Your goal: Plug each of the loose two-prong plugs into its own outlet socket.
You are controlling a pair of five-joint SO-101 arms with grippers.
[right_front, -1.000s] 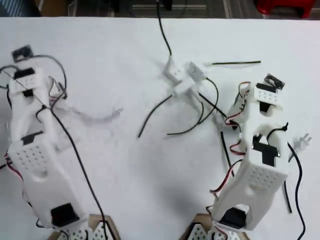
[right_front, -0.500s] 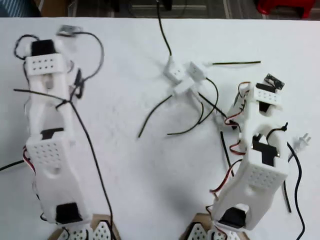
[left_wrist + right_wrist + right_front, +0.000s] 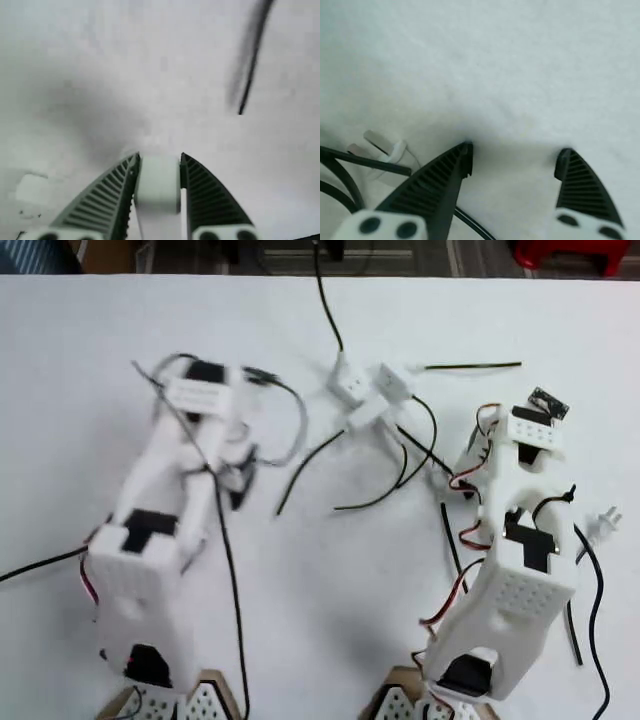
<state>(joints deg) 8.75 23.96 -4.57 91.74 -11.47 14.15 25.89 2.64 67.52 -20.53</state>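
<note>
My left gripper (image 3: 159, 157) is shut on a white plug body (image 3: 157, 182) and hangs over bare white table. In the high view the left arm (image 3: 175, 490) leans toward the table's middle, short of the white outlet sockets (image 3: 368, 392) clustered at the back centre. My right gripper (image 3: 515, 152) stands open and low over the table with nothing between its fingers. A white two-prong plug (image 3: 385, 150) lies beside one finger. The right arm (image 3: 520, 540) stands at the right, and a loose white plug (image 3: 603, 523) lies to its right.
Black cords (image 3: 380, 495) curl across the table in front of the sockets and run under the right arm. One black cord end (image 3: 250, 75) lies ahead of my left gripper. A thick black cable (image 3: 325, 300) runs from the sockets to the far edge.
The left arm has swung from the table's far left edge toward the middle, nearer the sockets. The right arm has kept still.
</note>
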